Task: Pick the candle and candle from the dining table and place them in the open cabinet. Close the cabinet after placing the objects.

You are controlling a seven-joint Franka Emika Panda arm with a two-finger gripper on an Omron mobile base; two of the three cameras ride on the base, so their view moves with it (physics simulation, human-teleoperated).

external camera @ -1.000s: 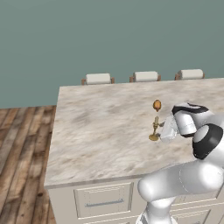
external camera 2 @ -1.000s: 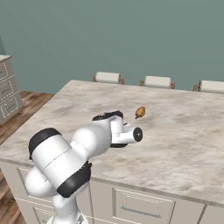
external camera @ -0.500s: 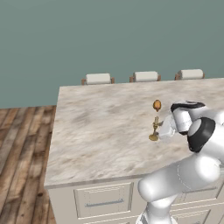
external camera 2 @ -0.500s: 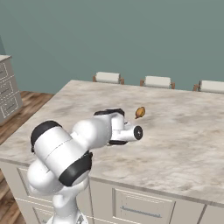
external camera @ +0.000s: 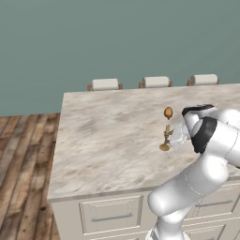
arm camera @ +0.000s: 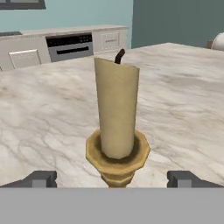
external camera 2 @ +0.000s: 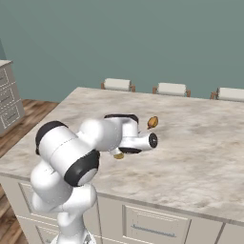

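Hand [arm camera: 112,179] is wide apart, nothing between the fingers clamped; the two dark fingertips [arm camera: 40,178] sit at either side of the hand view with the tan candle [arm camera: 116,113] centred between them but not touching either one. Candle stands upright in a brass holder [arm camera: 117,155], dark wick at the top, holder base resting on the tabletop [arm camera: 52,118].

From the left base view the hand is low over the tabletop [external camera: 108,136], just beside the tan candle [external camera: 166,138], which stands on its thin brass stem near the right part of the marble surface. A small brown oval thing [external camera: 168,112] lies just beyond the candle, close to it but apart. The arm's white wrist and dark joint cover the area right of the candle.

From the right base view the arm folds across the front of the tabletop [external camera 2: 205,143]; a bit of brass holder [external camera 2: 118,155] peeks out under the wrist, and the brown oval thing [external camera 2: 152,122] sits just past the hand.

Three white-cushioned chairs [external camera: 105,84] line the far edge of the table. Cream drawer fronts [external camera: 110,215] with grey bar handles face the camera below the top. Wood plank floor [external camera: 23,159] to the left, teal wall behind. In the hand view, a run of cream lower units with a dark appliance front [arm camera: 70,43] stands across the room.

Cannot tell where the second, white candle is.
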